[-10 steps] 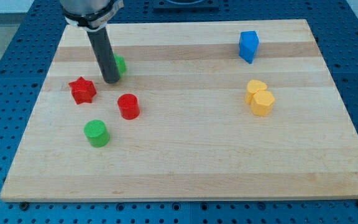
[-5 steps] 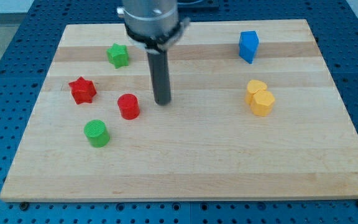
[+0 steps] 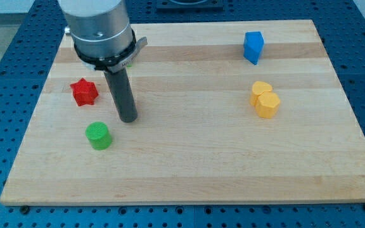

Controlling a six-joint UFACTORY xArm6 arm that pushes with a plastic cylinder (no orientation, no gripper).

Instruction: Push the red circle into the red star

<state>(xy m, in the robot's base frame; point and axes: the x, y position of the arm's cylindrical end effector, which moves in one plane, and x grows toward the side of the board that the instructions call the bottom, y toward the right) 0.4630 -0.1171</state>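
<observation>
The red star (image 3: 84, 92) lies on the left part of the wooden board (image 3: 189, 164). My tip (image 3: 128, 119) rests on the board to the right of the star and a little below it. The red circle does not show; the rod stands where it lay in the earlier frames and covers that spot. The green circle (image 3: 98, 135) sits below and to the left of the tip, apart from it.
A blue block (image 3: 253, 47) stands at the view's top right. Two yellow blocks (image 3: 265, 99) touch each other at the right. The green star is almost wholly hidden behind the arm's body at the top left.
The rod swung right past the red circle, then came back left and down onto the circle's spot. The red circle no longer shows. The red star and green circle have not moved.
</observation>
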